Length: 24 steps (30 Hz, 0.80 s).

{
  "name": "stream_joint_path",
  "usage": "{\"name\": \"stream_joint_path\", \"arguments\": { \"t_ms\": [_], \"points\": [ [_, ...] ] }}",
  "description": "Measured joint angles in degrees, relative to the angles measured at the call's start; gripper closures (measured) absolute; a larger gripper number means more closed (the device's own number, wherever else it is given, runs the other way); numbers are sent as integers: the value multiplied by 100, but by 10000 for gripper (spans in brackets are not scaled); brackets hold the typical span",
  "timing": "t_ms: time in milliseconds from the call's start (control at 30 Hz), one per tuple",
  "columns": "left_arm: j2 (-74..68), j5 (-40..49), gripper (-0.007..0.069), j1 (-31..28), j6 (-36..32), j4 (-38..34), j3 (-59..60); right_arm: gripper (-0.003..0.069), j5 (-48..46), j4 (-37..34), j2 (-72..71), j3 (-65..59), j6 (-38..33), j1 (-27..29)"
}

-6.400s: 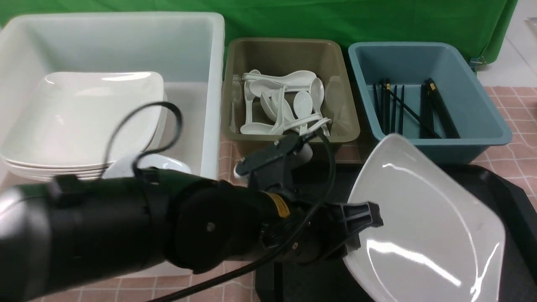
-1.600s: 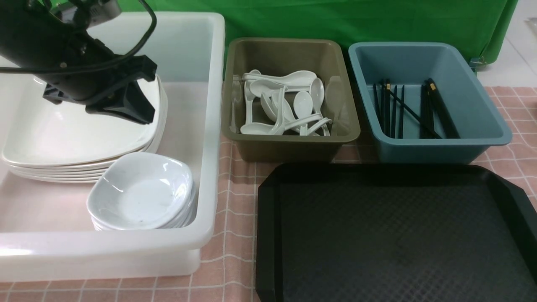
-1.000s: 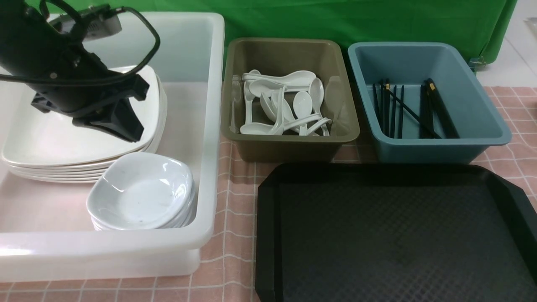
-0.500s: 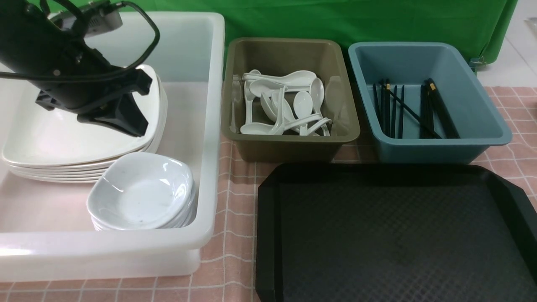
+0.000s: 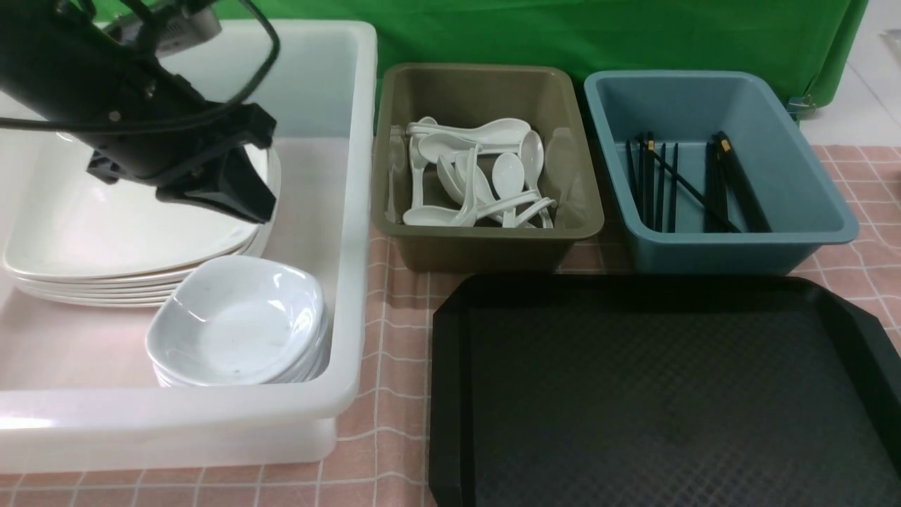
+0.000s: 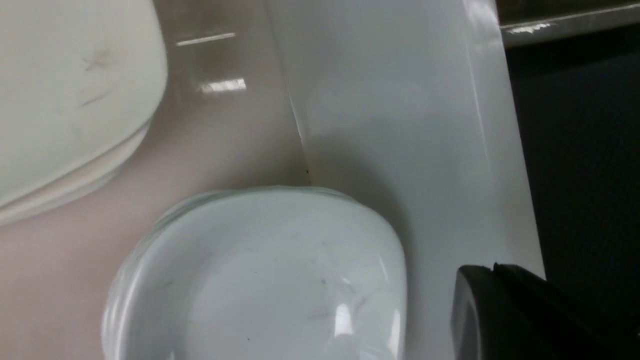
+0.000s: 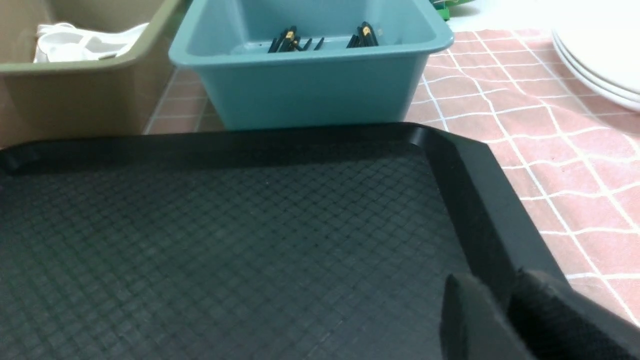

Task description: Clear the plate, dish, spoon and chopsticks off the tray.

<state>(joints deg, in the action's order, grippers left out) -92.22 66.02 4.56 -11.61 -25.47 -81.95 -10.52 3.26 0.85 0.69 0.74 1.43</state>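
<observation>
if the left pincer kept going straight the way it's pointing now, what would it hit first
Probably the right side wall of the white tub: the left pincer angles down toward it, just past the plate stack. Depth is unclear.

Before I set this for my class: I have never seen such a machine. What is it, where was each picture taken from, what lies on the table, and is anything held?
It is a robot with two arms, each ending in jaws. The wide picture looks forward from between the arms. The other two come from cameras on its wrists. The black tray is bare. A white tub holds stacked plates and small dishes. An olive tub holds spoons, and a blue tub holds chopsticks. The left arm hangs over the plates, jaws shut and seemingly empty. The right arm shows only by the tray's rim; I cannot tell whether its jaws are open.
</observation>
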Motion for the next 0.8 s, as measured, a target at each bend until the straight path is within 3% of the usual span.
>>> {"name": "stream_joint_path", "arguments": {
  "t_ms": [233,300,467,633,800],
  "points": [
    [547,173,627,1400,147,925,0,462,0,0,0,0,-5,0],
    [882,266,627,2049,165,1254,6,460,0,0,0,0,-5,0],
    [1788,190,627,2731,487,1502,436,453,0,0,0,0,-12,0],
    [3476,-1097,627,2934,1048,1426,1974,438,0,0,0,0,-12,0],
    [5538,-3398,627,2934,1228,900,3957,425,0,0,0,0,-12,0]
  ]
}}
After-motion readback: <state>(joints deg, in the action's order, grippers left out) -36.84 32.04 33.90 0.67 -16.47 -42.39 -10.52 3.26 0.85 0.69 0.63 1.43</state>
